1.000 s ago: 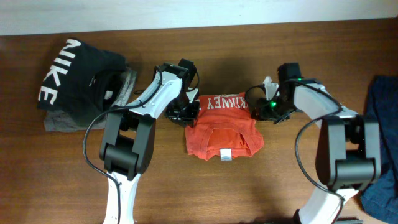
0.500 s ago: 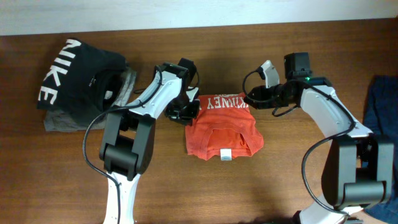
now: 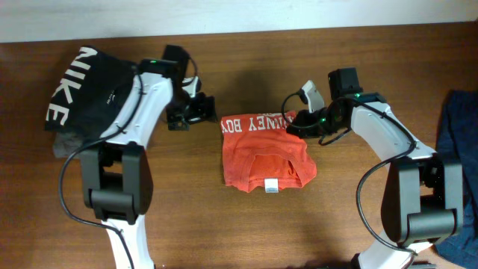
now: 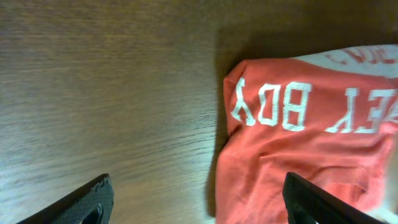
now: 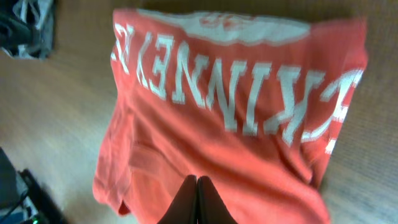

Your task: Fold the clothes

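At the upper left of the overhead frame a black garment (image 3: 86,93) with large white letters is heaped on a grey garment (image 3: 66,146), both on the wooden table (image 3: 187,217). Right of that heap, the left gripper (image 3: 196,112) is seen over bare wood, near the upper left corner of the T-shirt (image 3: 265,157) but apart from it. In the left wrist view its fingers (image 4: 93,199) are spread wide, one at each lower corner of the frame. The left one is over bare table, the right one over red-orange cloth, and the shirt's left edge runs between them, closer to the right finger. Nothing is gripped.

The T-shirt is laid folded at the centre of the overhead frame, with a band of white lettering along its top edge and a white neck tag (image 3: 270,186) near its bottom edge.

The right gripper (image 3: 296,125) is placed at the shirt's upper right corner. In the right wrist view its fingers (image 5: 196,198) are pressed together at the bottom centre, over the fabric below the lettering. Whether a thin fold is caught between them cannot be made out in the blurred picture.

A blue garment (image 3: 459,164) is cut off by the right edge.
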Tool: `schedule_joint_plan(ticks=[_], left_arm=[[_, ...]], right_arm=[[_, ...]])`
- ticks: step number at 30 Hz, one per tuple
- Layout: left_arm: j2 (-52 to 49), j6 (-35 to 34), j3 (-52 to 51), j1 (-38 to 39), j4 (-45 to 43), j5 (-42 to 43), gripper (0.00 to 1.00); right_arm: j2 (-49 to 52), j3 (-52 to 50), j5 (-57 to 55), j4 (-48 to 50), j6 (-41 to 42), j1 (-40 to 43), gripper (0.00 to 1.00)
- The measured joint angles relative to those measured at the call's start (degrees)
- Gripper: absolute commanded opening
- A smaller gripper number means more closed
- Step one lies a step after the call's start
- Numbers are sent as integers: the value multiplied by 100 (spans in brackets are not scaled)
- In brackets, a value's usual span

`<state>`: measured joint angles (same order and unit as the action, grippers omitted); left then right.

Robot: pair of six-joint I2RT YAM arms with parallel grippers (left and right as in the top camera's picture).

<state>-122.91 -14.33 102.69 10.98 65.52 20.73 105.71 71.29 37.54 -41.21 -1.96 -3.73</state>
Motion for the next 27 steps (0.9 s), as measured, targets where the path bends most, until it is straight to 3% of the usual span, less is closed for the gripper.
schedule_joint_plan(ticks=[11, 19, 27], left_arm=[[0, 404, -1766, -118, -1204, 1779, 93], [271, -610, -2588, 245, -2481, 2570, 95], [315, -1158, -2785, 636, -2988, 2793, 94]], right_arm=[[33, -2, -1419, -501, 861, -660, 4], [433, -2, -1980, -688, 1679, -741, 4], [518, -2, -2044, -807, 1827, -741, 4]])
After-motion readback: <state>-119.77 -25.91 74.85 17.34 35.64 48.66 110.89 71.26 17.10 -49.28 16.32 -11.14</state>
